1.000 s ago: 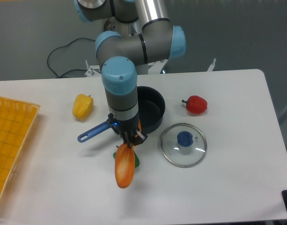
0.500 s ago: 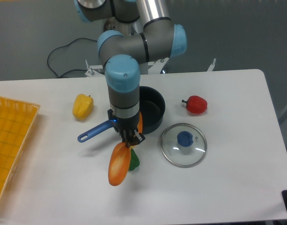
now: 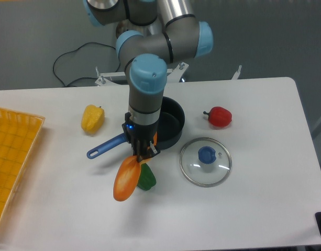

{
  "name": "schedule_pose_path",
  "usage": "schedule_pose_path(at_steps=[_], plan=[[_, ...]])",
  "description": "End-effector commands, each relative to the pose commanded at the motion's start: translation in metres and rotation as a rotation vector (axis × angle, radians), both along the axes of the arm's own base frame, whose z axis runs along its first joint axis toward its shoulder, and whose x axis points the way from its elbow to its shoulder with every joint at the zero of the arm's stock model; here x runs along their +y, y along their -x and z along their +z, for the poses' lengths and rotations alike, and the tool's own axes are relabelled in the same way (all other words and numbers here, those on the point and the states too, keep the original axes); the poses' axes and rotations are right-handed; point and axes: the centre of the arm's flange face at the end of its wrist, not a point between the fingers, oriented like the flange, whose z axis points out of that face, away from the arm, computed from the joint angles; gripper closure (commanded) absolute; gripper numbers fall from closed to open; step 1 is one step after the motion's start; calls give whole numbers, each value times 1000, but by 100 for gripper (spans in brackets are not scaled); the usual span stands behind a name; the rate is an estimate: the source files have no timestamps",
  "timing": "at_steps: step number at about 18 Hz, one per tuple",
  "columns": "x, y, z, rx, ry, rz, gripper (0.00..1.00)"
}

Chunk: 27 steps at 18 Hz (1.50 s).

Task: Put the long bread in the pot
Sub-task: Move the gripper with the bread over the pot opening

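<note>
Long bread point(image 3: 126, 179) hangs tilted from the closed jaws beside pot point(image 3: 170, 119)

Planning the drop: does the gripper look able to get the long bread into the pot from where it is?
Probably yes. The gripper holds the long bread by one end beside the pot, whose opening shows no lid; the glass lid lies apart. The dangling loaf would need lifting over the rim.

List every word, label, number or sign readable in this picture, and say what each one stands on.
None can be read. The grey and light-blue robot arm, the small black pot with a blue handle, the round glass lid with a blue knob, the long orange toy bread in the gripper, and the orange tray show no print.
</note>
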Motion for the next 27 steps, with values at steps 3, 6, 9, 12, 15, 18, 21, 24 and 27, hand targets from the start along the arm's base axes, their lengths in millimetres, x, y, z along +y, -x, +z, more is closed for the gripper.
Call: schedule_pose_path(at_steps=[3,6,9,12,15,18,21,24,27], plan=[[-12,-3,-4,2,5,-26,97],[-12,-8,-10,-16,-1,-45,97],[-15,-14,-17,-29,-7,-79,97],[-22,-19,-21,-29,-5,-105,97],[-23,-20,-18,-28,-11,-110,97],[-30,-17,-27,-42,-7,-116,97],[-42,-19,-30,-47,-28,-156,97],[-46,-22,-29,-45,-35,-170,97],[-50,-24,-29,-42,-35,-182,97]])
